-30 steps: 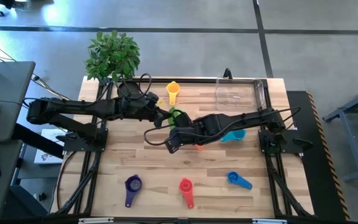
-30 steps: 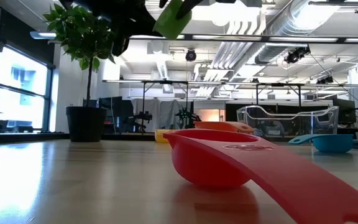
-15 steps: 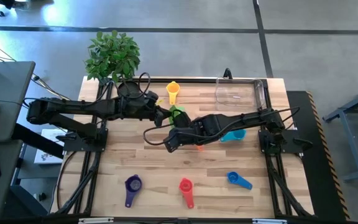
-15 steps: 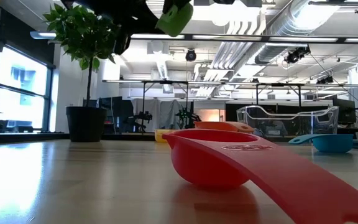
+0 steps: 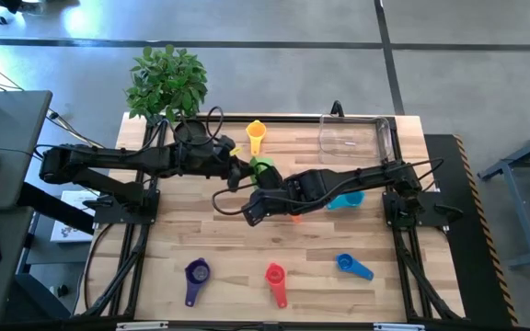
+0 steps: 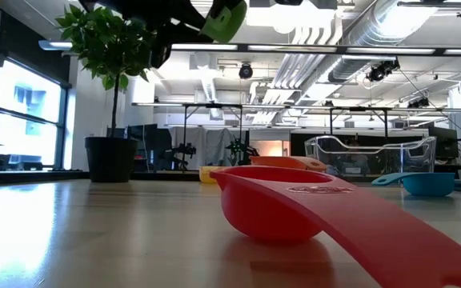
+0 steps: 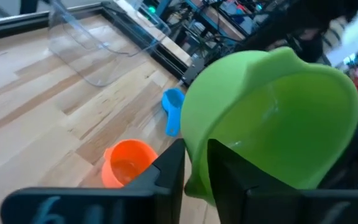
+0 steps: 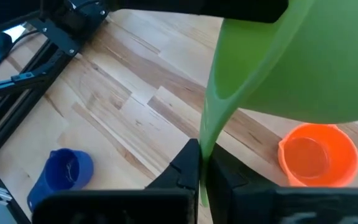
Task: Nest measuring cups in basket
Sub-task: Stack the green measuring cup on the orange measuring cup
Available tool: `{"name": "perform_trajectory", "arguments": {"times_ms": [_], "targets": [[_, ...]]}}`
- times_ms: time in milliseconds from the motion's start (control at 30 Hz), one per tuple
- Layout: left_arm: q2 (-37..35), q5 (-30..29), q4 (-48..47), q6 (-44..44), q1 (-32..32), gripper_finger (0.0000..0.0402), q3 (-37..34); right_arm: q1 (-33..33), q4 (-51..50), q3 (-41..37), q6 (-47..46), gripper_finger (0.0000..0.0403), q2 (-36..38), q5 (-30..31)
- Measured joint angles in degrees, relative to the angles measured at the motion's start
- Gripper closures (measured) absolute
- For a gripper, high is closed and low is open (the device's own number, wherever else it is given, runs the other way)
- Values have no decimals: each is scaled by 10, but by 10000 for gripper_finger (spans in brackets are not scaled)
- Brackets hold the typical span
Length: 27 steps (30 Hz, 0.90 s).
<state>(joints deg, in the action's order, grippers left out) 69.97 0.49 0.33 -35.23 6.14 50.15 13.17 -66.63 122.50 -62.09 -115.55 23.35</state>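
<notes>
A green measuring cup (image 5: 263,167) hangs in the air over the table's middle, between my two grippers; the low view shows it high up (image 6: 224,20). My right gripper (image 8: 202,171) is shut on its handle. My left gripper (image 7: 196,180) stands slightly open at the bowl (image 7: 272,118), one finger inside it and one outside. On the table below lies an orange cup (image 8: 319,152). The clear basket (image 5: 355,136) stands at the far right. Yellow (image 5: 256,136), light blue (image 5: 343,199), blue (image 5: 350,267), red (image 5: 275,279) and purple (image 5: 196,274) cups lie around. My left gripper has the bowl's wall (image 7: 194,190) in the gap between its fingers, coming nearly level from the table's left; whether the fingers touch it I cannot tell. My right gripper pinches the flat handle (image 8: 205,146) between its two fingers, slanting down from the table's right. The cup is lifted clear, tilted, bowl uppermost.
A potted plant (image 5: 166,81) stands off the far left corner. Black frame rails run along the table's edges (image 5: 403,248). The red cup lies right in front of the low camera (image 6: 274,204). Bare wood (image 5: 201,230) lies between the arms and the near cups.
The green cup has tipped a little where it hangs, showing more of its round bowl in the low view than a second ago. Both arms have stayed in place.
</notes>
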Motion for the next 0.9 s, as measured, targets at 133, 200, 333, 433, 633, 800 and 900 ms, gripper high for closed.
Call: {"name": "perform_trajectory", "arguments": {"times_ms": [133, 200, 333, 433, 633, 800, 900], "targets": [[0, 23, 10, 28, 0, 311, 0, 1, -6, 0, -9, 401, 0, -5], [0, 31, 15, 25, 0, 295, 0, 0, -16, 0, -11, 401, 0, -11], [0, 47, 32, 25, 0, 270, 0, 0, -53, 0, -22, 402, 5, -14], [0, 50, 38, 25, 0, 258, 0, 0, -83, 0, -24, 402, 17, -15], [0, 52, 61, 25, 4, 256, 0, 0, -151, 0, -17, 402, 50, 7], [0, 51, 75, 25, 7, 256, 0, -3, -198, 0, 28, 402, 77, 23], [0, 50, 74, 23, 8, 255, 0, -16, -221, 0, 66, 403, 96, 29]]}}
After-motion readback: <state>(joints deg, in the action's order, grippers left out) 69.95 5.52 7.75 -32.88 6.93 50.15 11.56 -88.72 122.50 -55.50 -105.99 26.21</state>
